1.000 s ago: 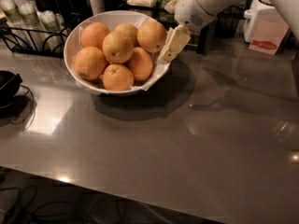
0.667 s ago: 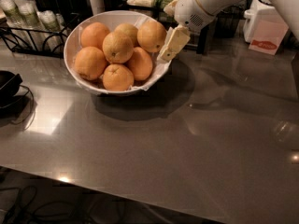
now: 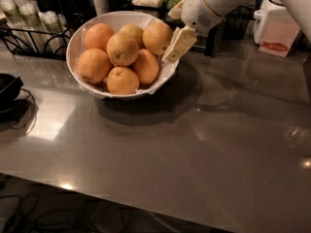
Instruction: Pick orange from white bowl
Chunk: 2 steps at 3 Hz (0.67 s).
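The white bowl stands at the back left of the grey table and holds several oranges on a crumpled white lining. The orange, large, pale and yellowish with a small dark stem dot, lies on top near the middle of the pile. Deeper orange fruits lie around it, and a smaller yellowish one lies behind it. My gripper hangs from the white arm at the bowl's right rim. It is beside the rightmost fruit and to the right of the orange, and holds nothing that I can see.
A black wire rack with cups stands behind the bowl at the left. A black object with a cable lies at the left edge. A white container with a red label stands at the back right. The table's front edge runs across the bottom.
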Tool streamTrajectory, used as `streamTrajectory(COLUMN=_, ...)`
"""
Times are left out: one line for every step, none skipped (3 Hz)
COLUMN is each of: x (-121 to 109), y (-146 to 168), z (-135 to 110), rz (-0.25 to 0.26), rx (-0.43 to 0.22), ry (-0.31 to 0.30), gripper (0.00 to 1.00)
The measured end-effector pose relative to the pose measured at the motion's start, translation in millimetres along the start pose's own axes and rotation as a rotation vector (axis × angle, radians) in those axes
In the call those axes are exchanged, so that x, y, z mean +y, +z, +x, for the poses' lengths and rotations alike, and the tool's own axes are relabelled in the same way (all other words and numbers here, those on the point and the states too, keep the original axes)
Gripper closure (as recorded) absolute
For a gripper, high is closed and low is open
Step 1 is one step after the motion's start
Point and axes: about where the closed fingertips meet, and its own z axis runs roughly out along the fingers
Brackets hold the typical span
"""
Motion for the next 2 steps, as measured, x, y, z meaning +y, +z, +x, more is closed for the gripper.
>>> streamTrajectory(x=-0.2, y=0.2, z=-0.1, rz=0.000, rx=0.000, ry=0.000, gripper=0.18)
streamTrajectory(x=-6.9, y=4.5, z=-1.2, rz=0.012, rx=0.005, ry=-0.013, gripper=0.25)
